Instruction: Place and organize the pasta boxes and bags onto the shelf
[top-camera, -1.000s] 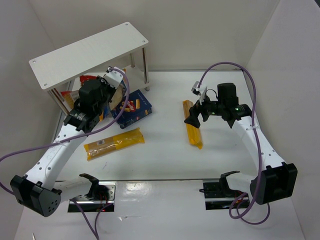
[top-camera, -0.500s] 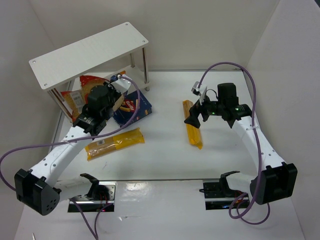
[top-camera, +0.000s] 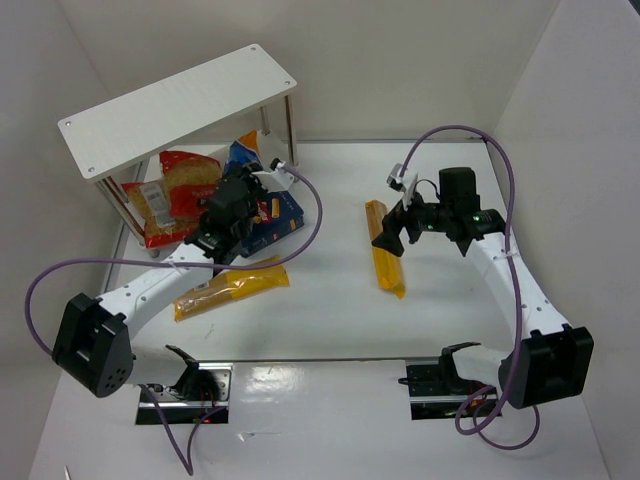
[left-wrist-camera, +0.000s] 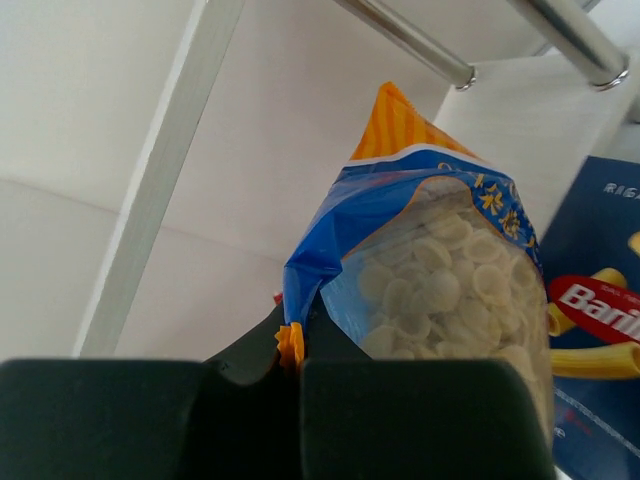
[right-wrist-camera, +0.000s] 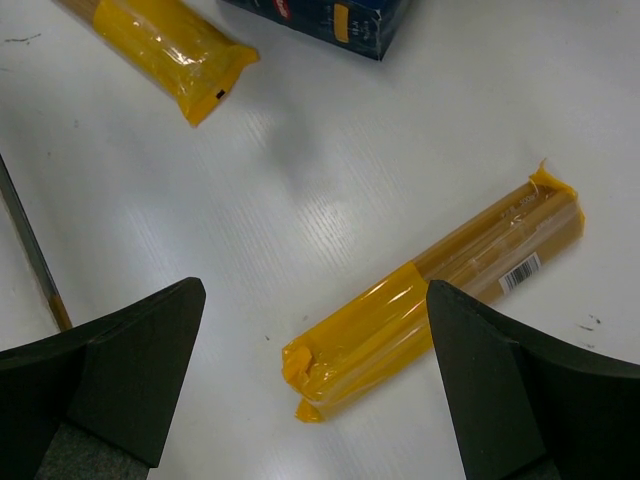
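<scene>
My left gripper (left-wrist-camera: 297, 350) pinches the blue bag (left-wrist-camera: 430, 270) by the shelf (top-camera: 170, 110) at the far-left corner of the table (top-camera: 330, 310); I should slide it in level beside the red bag (top-camera: 185, 185); my right gripper (right-wrist-camera: 312, 300) hangs spread over a yellow bag (right-wrist-camera: 440, 290).

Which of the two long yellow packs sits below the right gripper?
The right-hand yellow pack, under the open right gripper; the other yellow pack lies far left.

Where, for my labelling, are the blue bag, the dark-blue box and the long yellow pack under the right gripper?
blue bag (left-wrist-camera: 440, 290): left wrist view, on its clear pasta window.
dark-blue box (left-wrist-camera: 600, 298): left wrist view, on its red logo.
long yellow pack (right-wrist-camera: 435, 295): right wrist view, mid-length.
</scene>
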